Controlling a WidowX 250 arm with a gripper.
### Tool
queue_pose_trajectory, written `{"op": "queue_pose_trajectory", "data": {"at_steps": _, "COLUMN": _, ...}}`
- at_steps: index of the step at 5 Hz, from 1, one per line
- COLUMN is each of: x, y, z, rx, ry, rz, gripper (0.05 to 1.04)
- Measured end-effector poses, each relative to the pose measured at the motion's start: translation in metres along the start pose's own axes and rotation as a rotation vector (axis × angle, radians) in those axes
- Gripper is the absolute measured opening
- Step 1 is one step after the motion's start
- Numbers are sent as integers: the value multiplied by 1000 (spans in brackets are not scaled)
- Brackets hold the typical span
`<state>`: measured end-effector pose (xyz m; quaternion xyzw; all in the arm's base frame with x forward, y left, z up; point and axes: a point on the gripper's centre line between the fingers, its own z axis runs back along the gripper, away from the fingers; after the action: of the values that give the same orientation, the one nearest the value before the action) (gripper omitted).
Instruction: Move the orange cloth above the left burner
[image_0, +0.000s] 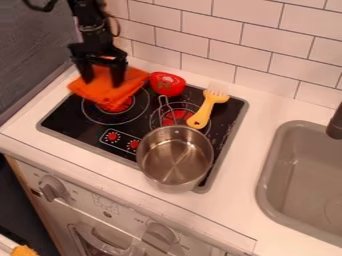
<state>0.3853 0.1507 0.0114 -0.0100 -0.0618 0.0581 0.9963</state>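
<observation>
Where one gripper (102, 82) hangs, one orange cloth (103, 94)

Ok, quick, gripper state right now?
Gripper: open, jaws spread apart at the orange cloth; whether they touch it can't be told.

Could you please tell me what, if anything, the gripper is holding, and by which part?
That cannot be told for certain: the gripper is at the back part of the orange cloth, but no clear grip shows.
</observation>
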Motion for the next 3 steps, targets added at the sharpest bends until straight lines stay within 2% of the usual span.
{"op": "queue_pose_trajectory", "data": {"at_steps": 1, "x": 14, "y": -19, "z": 1, "rx": -27, "ry": -13, "rz": -30, "gripper": 1001}}
{"op": "queue_pose_trajectory", "data": {"at_steps": 2, "x": 12, "y": -22, "z": 5, "rx": -9, "ry": 20, "rz": -44, "gripper": 998}}
{"op": "queue_pose_trajectory", "data": {"at_steps": 3, "x": 16, "y": -20, "z": 26, "rx": 44, "ry": 49, "rz": -54, "gripper": 999}}
